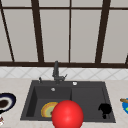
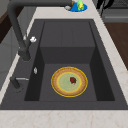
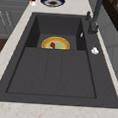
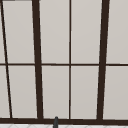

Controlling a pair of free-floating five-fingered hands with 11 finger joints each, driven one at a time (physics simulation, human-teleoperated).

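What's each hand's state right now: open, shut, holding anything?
Left hand: cannot be told.
Right hand: at the front right corner of the sink, nothing seen in it; open or closed cannot be told.

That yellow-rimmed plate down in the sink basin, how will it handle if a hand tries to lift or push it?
The plate lies flat on the basin floor, so it will probably slide rather than tip or roll. Its rim looks low, so getting fingers under may be awkward. The small red bit on it may shift if tilted. A black hand is at the sink's right front.

A red ball [image 1: 67, 114] hangs before the dark sink [image 1: 87, 100], half covering a yellow plate [image 1: 47, 108]; the right hand [image 1: 105, 109] hovers at the sink's right.
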